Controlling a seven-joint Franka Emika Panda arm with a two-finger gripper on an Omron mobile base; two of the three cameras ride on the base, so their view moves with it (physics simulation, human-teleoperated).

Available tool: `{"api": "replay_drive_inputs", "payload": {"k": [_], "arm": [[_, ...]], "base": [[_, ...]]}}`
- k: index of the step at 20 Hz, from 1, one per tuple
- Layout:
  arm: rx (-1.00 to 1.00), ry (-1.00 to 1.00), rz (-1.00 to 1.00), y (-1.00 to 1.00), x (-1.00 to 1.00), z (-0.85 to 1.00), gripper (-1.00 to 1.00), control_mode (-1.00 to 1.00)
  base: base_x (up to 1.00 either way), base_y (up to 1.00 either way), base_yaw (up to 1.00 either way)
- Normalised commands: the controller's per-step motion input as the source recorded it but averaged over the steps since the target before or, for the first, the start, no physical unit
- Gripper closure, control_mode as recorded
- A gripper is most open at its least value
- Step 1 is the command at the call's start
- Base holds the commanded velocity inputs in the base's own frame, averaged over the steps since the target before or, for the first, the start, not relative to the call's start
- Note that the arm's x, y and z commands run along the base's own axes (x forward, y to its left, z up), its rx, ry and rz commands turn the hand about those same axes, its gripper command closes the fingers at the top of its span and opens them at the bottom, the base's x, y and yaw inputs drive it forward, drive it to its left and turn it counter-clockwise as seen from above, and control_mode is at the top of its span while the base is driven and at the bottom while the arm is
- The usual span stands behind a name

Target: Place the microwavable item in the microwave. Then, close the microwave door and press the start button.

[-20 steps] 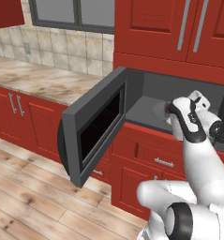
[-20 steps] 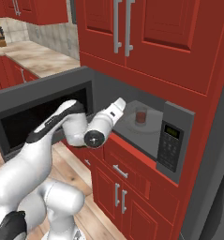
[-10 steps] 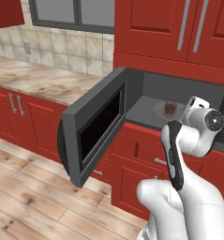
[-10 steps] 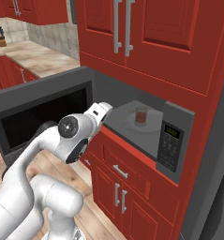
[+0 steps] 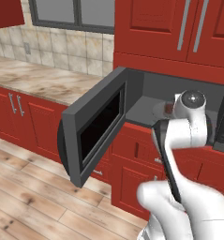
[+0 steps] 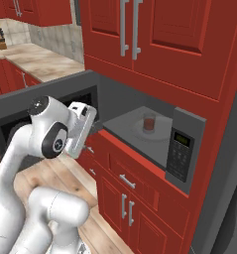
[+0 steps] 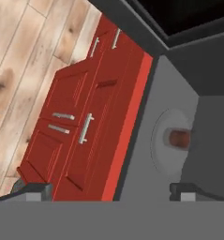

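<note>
Kitchen of red cabinets [image 6: 140,198], pale wood floor [image 5: 24,197], and a speckled stone counter [image 5: 43,79] under a tiled wall and a dark-framed window.

Gripper [image 7: 108,190] was outside the microwave, in front of its opening, looking down across the lower cabinet fronts toward the cavity. Its two dark fingertips [image 7: 33,190] stood wide apart at the bottom of the hand view with nothing between them. In the right base view the hand [image 6: 83,126] sat just left of the cavity's front edge, above the drawer row.

The tumbler [image 6: 148,123] stood upright on the round turntable plate [image 6: 140,130], inside the microwave [image 6: 140,99], well apart from the gripper. Reddish-brown contents showed through the glass. In the hand view the same tumbler [image 7: 179,138] appeared on the plate's pale disc, lying sideways in the picture because of the hand's roll. In the left base view it [image 5: 168,108] was partly hidden behind the arm's white wrist.

The microwave door [image 5: 97,126] hung swung out to the left, roughly square to the cabinet face, its black window facing the room. The control panel [image 6: 179,151] sat at the right end of the box, with a small green display above rows of dark buttons.

A knife block [image 6: 0,39] stood far back on the counter.
</note>
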Motion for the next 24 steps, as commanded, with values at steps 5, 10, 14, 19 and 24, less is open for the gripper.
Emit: {"api": "replay_drive_inputs", "payload": {"k": [5, 10, 14, 19, 24], "arm": [[-0.41, 0.06, 0.14, 0.94, -0.56, -0.62, -1.00, -1.00], [-0.35, -0.15, 0.21, 0.87, -0.78, -0.41, -1.00, -1.00], [-0.34, -0.31, 0.17, 0.96, -0.64, -0.07, -1.00, -1.00], [-0.35, -0.39, 0.12, 0.91, -0.61, 0.00, -1.00, -1.00], [-0.34, -0.34, 0.08, 0.94, -0.27, -0.04, -1.00, -1.00]], "base": [[0.00, 0.00, 0.00], [0.00, 0.00, 0.00], [0.00, 0.00, 0.00], [0.00, 0.00, 0.00], [0.00, 0.00, 0.00]]}}
